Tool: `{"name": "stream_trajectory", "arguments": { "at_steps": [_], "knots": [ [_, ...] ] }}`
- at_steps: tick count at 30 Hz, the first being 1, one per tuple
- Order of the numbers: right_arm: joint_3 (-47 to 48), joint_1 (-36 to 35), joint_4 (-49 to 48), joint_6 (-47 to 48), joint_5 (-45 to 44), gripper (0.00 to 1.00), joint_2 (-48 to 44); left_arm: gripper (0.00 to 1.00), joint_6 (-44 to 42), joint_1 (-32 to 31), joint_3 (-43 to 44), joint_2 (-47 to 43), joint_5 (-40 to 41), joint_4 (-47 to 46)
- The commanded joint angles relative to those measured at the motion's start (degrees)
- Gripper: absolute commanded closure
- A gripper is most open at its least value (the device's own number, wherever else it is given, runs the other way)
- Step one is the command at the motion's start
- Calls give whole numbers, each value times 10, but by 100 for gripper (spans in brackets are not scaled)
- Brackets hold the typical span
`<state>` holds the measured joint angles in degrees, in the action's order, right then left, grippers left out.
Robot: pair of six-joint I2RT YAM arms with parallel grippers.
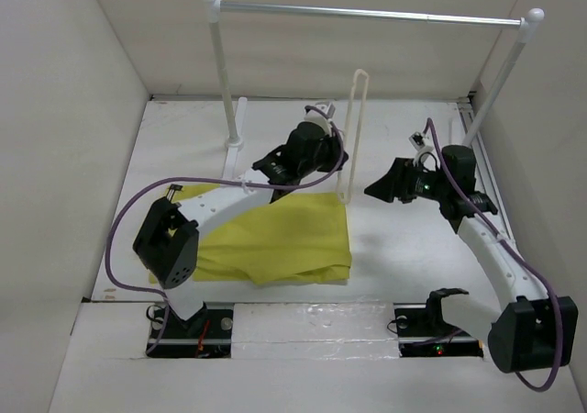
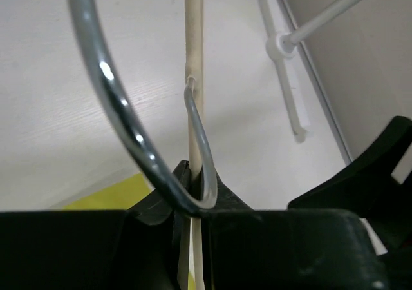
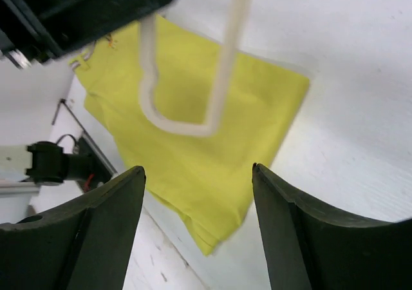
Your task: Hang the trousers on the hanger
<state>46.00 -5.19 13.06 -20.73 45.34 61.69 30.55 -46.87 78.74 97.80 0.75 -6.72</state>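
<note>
Evidently the trousers point(image 1: 275, 239) lie folded flat on the table point(image 1: 404, 239), below and ahead of the right claw point(image 3: 197, 174). That claw's fingers stand spread with nothing between them, probably ready to fetch the cloth. The hanger point(image 3: 222, 77) stands on end just ahead of that claw, its lower end near the trousers' far edge. The left claw point(image 2: 192, 203) is pressed together on the hanger beside its wire hook point(image 2: 109, 90), likely steadying it so the cloth can be threaded through. Nothing is draped yet.

No readable text, label, brand, number or sign in any view.
</note>
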Motion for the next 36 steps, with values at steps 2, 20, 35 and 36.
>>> {"name": "stream_trajectory", "arguments": {
  "at_steps": [2,20,35,36],
  "knots": [
    [-27,18,96,89,-43,29,-36,100,7,20,-66,-112,7,-37],
    [-122,-188,-202,-17,-105,31,188,100,89,35,-378,-429,-73,54],
    [-19,-229,50,58,-256,68,44,100,171,35,-387,-367,-134,-41],
    [-27,-221,59,62,-253,66,38,100,184,29,-390,-355,-148,-58]
  ]
}}
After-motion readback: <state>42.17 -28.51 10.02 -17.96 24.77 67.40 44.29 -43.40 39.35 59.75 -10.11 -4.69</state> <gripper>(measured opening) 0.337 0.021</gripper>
